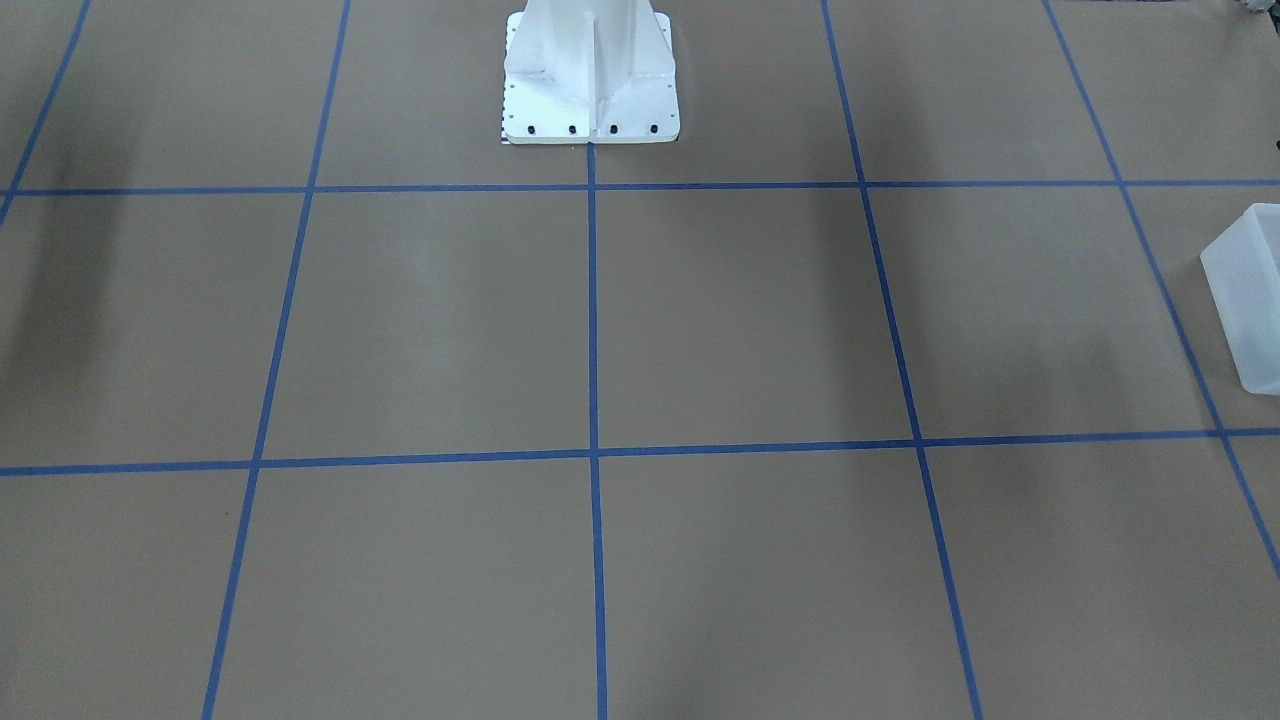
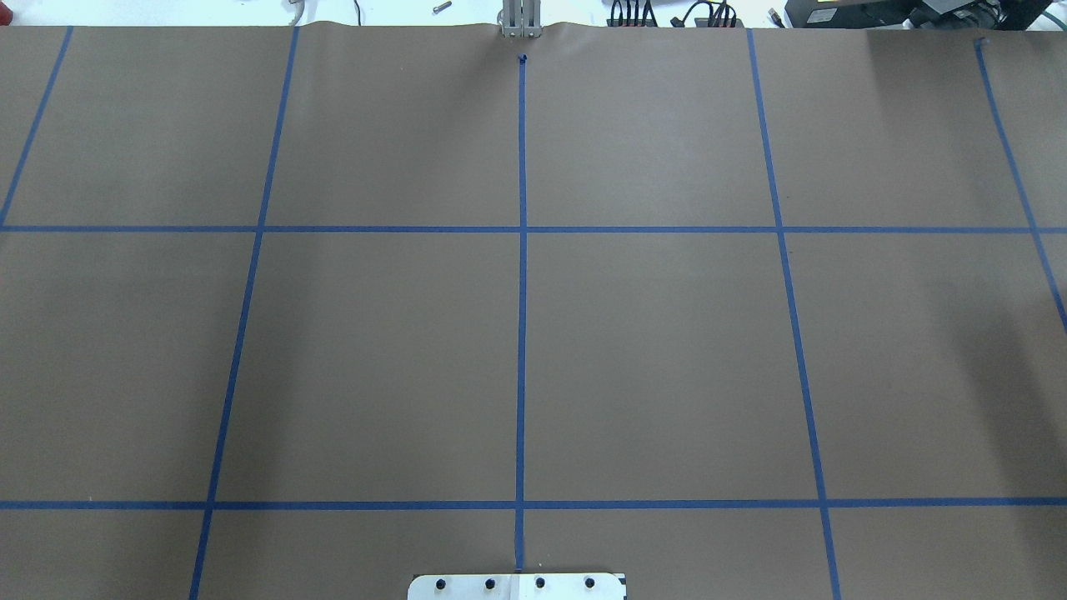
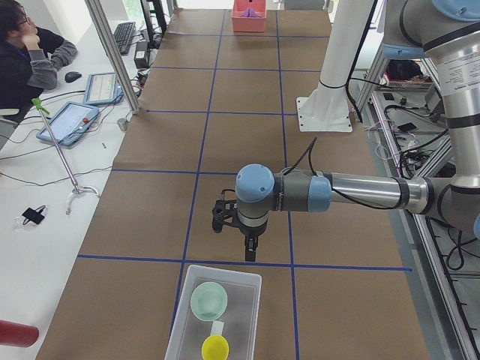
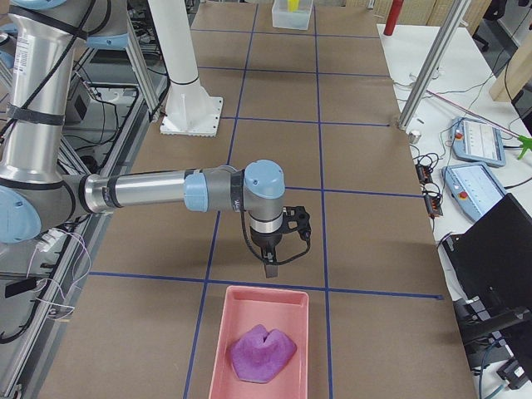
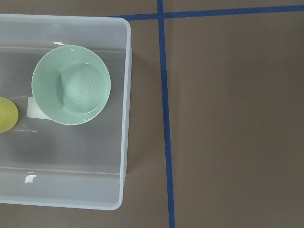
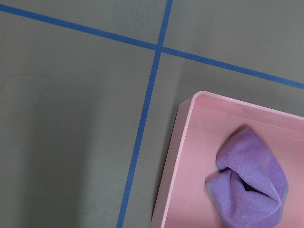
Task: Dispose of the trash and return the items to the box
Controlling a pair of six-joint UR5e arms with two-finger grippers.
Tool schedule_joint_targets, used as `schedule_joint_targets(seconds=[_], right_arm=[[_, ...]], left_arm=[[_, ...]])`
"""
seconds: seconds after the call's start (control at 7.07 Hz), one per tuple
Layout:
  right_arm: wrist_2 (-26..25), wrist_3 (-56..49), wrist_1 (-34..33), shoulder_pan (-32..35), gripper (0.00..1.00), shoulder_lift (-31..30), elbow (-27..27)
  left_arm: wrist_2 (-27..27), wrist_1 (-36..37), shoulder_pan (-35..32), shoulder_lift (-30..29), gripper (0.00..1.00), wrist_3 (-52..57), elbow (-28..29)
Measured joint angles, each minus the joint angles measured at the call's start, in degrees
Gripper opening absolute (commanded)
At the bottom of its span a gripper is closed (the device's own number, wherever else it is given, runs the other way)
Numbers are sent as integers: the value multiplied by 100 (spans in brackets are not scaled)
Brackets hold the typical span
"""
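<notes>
Left claw: my left claw (image 3: 250, 253) hung just beside the near rim of the clear plastic bin (image 5: 124, 118), above the desk (image 2: 375, 350). It showed only from the side, so I could not tell whether it was spread or pressed together.
Right claw: my right claw (image 4: 270, 269) hung the same way at the edge of the pink tray (image 6: 176, 152). I could not tell its state either.
Task's things: a green bowl (image 5: 71, 84) and a yellow cup (image 3: 215, 347) sat inside the bin. A purple cloth (image 6: 251, 183) lay bunched in the tray.
Left to do: I saw nothing loose on the middle squares, so I judged the sorting about finished.
Risk, bin: a careless drop could clip the rim. The light bin would likely skid on the paper.
Risk, sorting: which container was for trash was unclear to me, so a wrong drop was possible.
Risk, cloth: the limp cloth might snag on a fingertip and drag out.
</notes>
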Motion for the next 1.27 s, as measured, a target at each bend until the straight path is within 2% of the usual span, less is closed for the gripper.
schedule_joint_targets(seconds=[1.27], right_arm=[[0,0,7,0,100,15,84]], left_arm=[[0,9,0,0,98,0,-6]])
